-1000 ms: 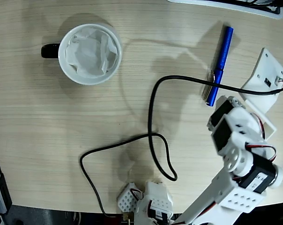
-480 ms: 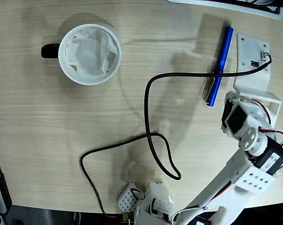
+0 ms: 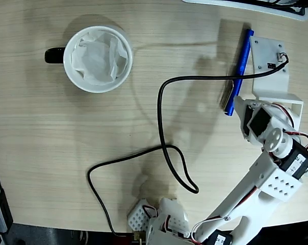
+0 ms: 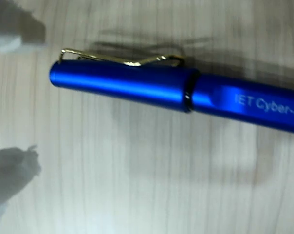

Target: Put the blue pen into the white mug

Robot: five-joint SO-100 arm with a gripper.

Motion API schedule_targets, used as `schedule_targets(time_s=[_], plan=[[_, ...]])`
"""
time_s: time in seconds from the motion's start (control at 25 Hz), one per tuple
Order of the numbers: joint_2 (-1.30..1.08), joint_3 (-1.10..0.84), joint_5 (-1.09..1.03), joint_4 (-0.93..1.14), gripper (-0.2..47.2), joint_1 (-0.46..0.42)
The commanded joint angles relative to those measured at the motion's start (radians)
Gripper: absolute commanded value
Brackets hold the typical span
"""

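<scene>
The blue pen (image 3: 244, 51) lies on the wooden table at the upper right of the fixed view, tilted slightly, its clip end nearer the bottom. The arm's white wrist plate (image 3: 270, 66) hangs just right of the pen and hides the gripper there. In the wrist view the pen (image 4: 137, 87) runs across the upper half, clip on top. My gripper (image 4: 1, 117) shows only as blurred finger parts at the left edge, apart, with bare table between them and the pen outside them. The white mug (image 3: 66, 56), black handle to the left and crumpled paper inside, stands at the upper left.
A black cable (image 3: 164, 132) loops from the wrist plate across the pen and down the middle of the table. The arm's white base (image 3: 167, 222) sits at the bottom edge. A white object's edge (image 3: 256, 6) shows at the top right.
The wrist has swung upward and to the left, from below and right of the pen to right beside its barrel. The cable has shifted with it; pen and mug have not moved.
</scene>
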Motion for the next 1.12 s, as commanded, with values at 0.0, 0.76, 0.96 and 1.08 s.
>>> schedule_targets(time_s=[0.0,0.76,0.96,1.08], plan=[[0.029,0.064,-0.009,-0.067,19.1,0.005],[0.149,0.376,0.141,-0.23,19.1,-0.028],[0.146,0.385,0.15,-0.255,19.0,-0.028],[0.143,0.4,0.152,-0.281,19.0,-0.028]])
